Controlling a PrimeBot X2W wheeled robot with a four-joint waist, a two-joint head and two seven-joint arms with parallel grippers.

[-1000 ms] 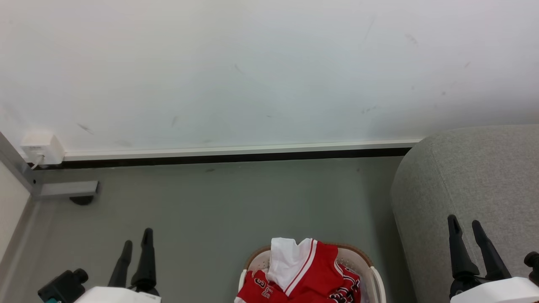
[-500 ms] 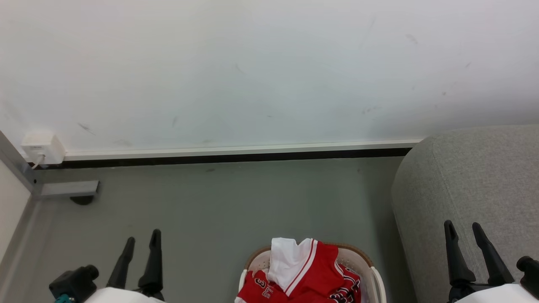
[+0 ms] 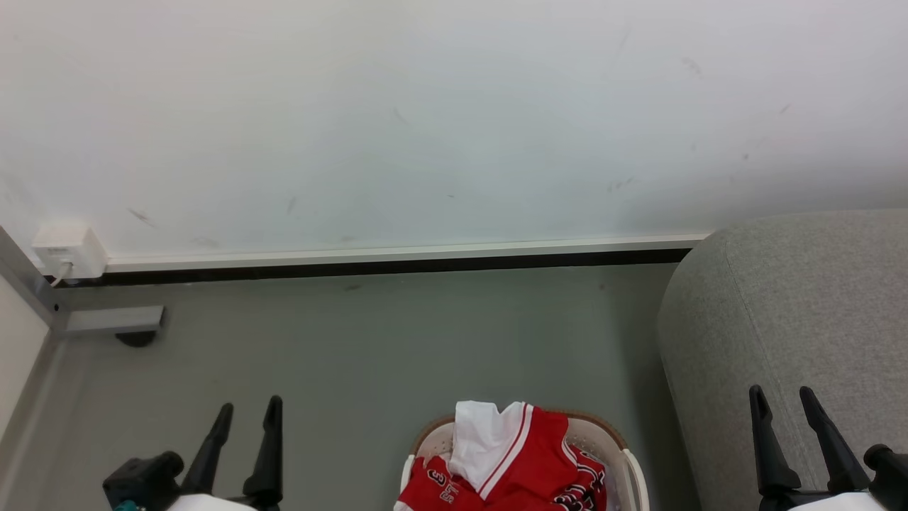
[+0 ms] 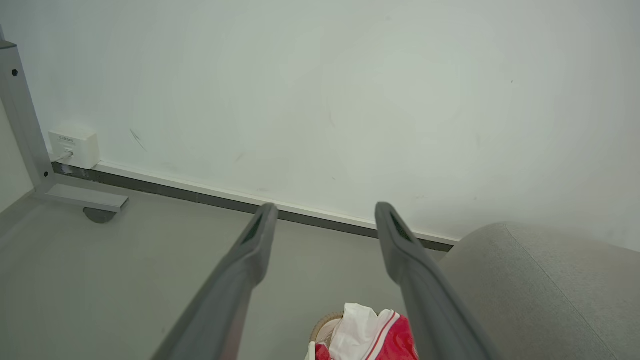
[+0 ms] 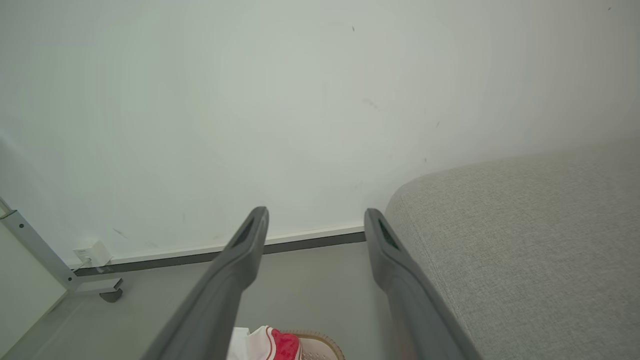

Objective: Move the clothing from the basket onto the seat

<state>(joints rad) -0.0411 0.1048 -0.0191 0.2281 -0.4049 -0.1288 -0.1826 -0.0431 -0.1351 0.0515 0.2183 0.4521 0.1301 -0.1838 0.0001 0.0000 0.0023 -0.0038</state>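
From the head: the clothing (image 3: 511,461) heaped in the basket (image 3: 633,472), with black-and-white lettering and a digit readable on the red cloth and a white piece folded over the top. Left of the basket, well apart, above bare floor (image 3: 390,341): the left gripper (image 3: 250,404). Right of the basket, in front of the seat (image 3: 794,298): the right gripper (image 3: 781,390).

From the left wrist: a white and red crest of cloth and a bit of brownish rim, low between the two fingers. Far left of the basket, a white socket box (image 3: 67,250) on the wall (image 3: 425,106) and a grey metal foot (image 3: 106,319) on a dark pad.

From the right wrist: brown rim and some perforated cream wall of the basket at the bottom edge; seat weave much closer and clearer.

Both grippers spread wide, holding nothing. Between the fingers, floor and skirting (image 3: 397,252). Left gripper clear of everything. Right gripper overlapping the seat edge; contact not possible to tell.

Soft, shiny red cloth with white stripes. Rounded cream plastic with small holes under a brown top rim. Just right of the basket, big grey upholstery in coarse woven fabric, with a rounded padded corner and a seam. Long, dark, matte fingers, tapering to the tip. Pale smooth wall with a few faint scuffs. Flat grey-green floor.
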